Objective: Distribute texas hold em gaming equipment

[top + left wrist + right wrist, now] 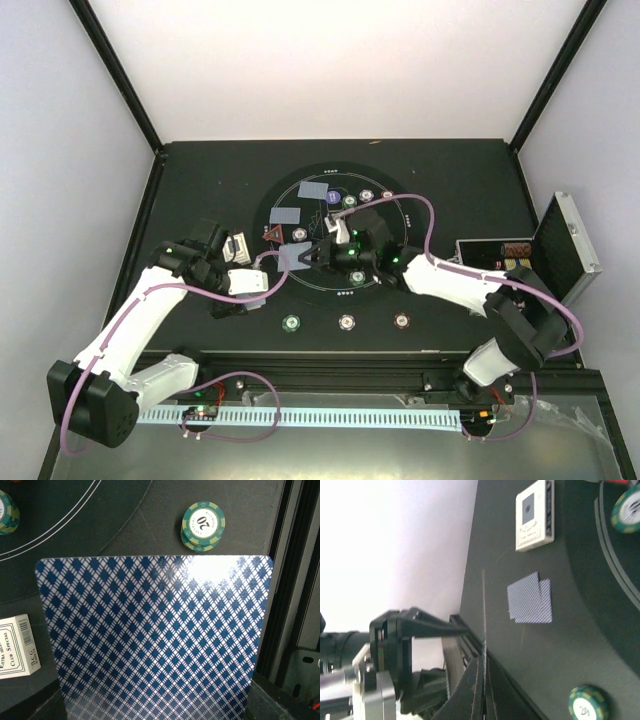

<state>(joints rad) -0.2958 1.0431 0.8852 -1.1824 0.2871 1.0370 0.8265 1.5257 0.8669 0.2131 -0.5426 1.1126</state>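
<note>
A blue-grey-backed playing card (pixel 297 257) hangs above the round mat between my two grippers. My left gripper (pixel 278 265) holds a separate deck of cards. Its wrist view is filled by the deck's diamond-patterned card back (pixel 155 635), which hides the fingers. My right gripper (pixel 312 254) is shut on the hanging card. The card shows edge-on (pixel 483 610) between that gripper's closed fingers (pixel 484 680). Cards (pixel 314 190), a red triangle (pixel 272 233), a purple disc (pixel 330 197) and chips (pixel 367 196) lie on the mat.
Three chips (pixel 291 323) (pixel 346 322) (pixel 402 321) sit in a row near the front edge. The open silver-edged case (pixel 565 245) stands at the right. A white card box (pixel 535 515) and two overlapping cards (pixel 530 599) lie on the table by the left arm.
</note>
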